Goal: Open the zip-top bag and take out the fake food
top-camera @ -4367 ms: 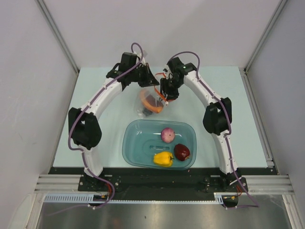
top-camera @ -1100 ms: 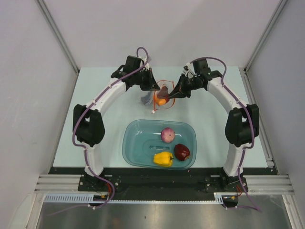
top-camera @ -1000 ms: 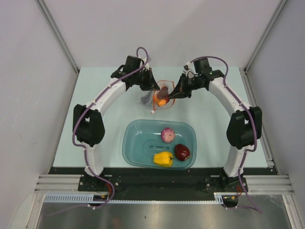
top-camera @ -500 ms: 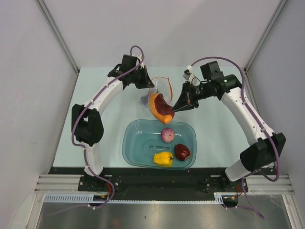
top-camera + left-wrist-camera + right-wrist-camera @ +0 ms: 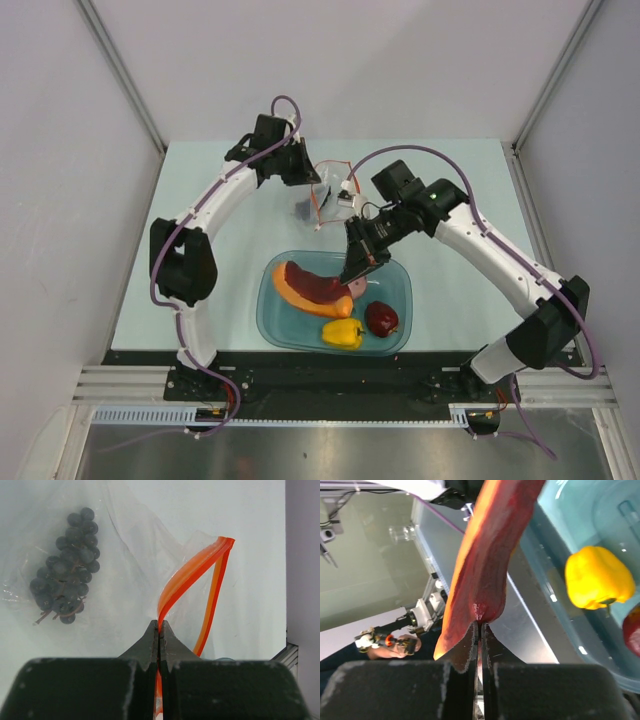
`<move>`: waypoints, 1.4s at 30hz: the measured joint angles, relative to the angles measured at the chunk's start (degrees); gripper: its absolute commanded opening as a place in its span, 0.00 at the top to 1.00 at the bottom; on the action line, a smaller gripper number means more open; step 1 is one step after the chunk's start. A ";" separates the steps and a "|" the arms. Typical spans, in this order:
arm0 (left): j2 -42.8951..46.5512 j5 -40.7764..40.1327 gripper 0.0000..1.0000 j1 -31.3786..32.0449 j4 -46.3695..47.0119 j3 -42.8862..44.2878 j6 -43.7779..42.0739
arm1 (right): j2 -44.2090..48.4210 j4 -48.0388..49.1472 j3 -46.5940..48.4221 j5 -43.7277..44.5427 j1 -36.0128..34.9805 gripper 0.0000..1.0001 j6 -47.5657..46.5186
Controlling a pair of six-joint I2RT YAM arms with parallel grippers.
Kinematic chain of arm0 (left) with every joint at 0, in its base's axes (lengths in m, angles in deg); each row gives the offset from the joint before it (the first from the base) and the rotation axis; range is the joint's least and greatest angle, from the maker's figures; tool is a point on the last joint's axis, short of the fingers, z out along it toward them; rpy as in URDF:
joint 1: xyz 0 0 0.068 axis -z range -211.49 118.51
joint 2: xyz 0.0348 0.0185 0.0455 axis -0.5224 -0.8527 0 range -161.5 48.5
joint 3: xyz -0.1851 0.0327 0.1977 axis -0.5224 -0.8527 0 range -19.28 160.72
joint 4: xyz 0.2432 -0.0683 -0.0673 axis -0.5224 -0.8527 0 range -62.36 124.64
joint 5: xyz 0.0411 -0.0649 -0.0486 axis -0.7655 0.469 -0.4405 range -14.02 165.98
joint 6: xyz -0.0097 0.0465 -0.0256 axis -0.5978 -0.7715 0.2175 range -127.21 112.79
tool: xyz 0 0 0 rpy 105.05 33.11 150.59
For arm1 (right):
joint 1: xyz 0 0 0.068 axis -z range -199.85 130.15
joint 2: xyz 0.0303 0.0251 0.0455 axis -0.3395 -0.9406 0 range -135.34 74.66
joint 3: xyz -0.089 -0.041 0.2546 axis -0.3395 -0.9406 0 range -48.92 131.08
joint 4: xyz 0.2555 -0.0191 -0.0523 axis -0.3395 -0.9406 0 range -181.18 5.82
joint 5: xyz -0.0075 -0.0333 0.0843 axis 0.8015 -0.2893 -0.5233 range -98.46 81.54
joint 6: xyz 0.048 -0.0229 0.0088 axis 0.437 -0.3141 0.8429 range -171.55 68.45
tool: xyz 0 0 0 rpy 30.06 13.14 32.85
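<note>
Clear crinkly plastic zip-top bag; glossy translucent teal tub.

The worktop was a pale mint-green surface filling the middle of the top view. A teal translucent tub stood on it at lower centre, close to the front edge. Above the tub, at upper centre and apart from it, the zip-top bag lay with its clear crinkled body on the surface.
</note>
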 measured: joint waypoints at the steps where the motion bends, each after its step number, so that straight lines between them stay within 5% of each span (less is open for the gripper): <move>1: 0.00 -0.15 1.00 0.00 -0.22 0.00 -0.09 | -0.48 0.09 -0.26 0.33 0.02 1.00 -0.61; 25: 2.49 -0.46 1.00 0.00 -0.46 -0.94 -0.83 | -14.53 5.51 -4.37 9.33 -5.05 1.00 -7.45; 41: 3.15 0.59 1.00 0.17 0.66 -3.26 -0.72 | -16.87 5.86 -6.10 24.61 -2.60 1.00 -11.08; 42: 3.15 0.59 1.00 0.22 0.72 -3.26 -0.72 | -16.87 5.90 -6.10 25.55 -2.23 0.88 -11.10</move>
